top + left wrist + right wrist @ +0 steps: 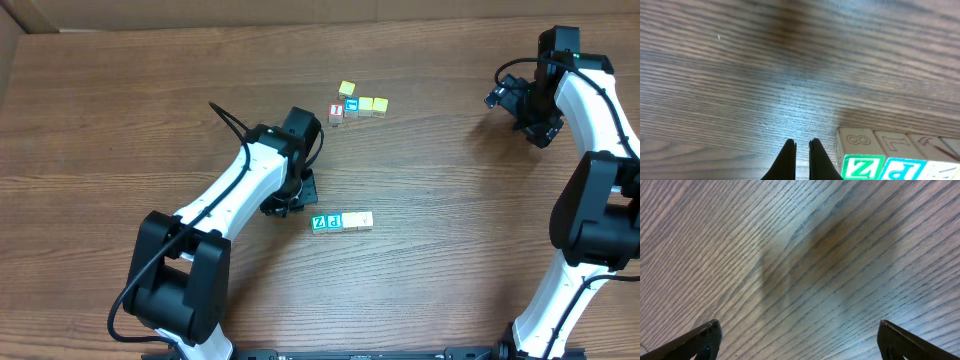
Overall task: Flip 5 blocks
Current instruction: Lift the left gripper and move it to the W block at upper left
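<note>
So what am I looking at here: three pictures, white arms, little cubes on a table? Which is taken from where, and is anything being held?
These are two robot arms at a wooden table. The wide picture comes from a camera above; the other two come from a camera on each wrist, looking past its own fingers. The left pincer is shut and empty, close beside a short row of letter blocks. The right pincer is wide open over bare wood, holding nothing. Farther back lies a cluster of blocks, yellow, blue and red.
</note>
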Controlling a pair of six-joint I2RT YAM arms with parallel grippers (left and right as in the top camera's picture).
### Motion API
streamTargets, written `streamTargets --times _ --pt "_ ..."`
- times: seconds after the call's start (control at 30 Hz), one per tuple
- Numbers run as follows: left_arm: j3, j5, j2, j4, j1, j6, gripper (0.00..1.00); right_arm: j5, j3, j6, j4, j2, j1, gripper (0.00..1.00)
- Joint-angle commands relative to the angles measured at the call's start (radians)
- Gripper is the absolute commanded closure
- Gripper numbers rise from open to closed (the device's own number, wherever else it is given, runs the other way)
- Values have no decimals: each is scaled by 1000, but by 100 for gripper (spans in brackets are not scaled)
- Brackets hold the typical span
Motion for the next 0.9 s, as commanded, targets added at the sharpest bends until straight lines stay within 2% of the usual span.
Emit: streamTargets --times 0.0,0.23,0.87 --pt "-51 -8 -18 23 -25 -6 96 -1 17 -4 5 -30 1 0" --pt "-123 95 -18 127 -40 -6 96 -1 17 -4 5 -30 1 0" --pt "-141 95 -18 199 -40 -6 96 -1 17 -4 5 -30 1 0"
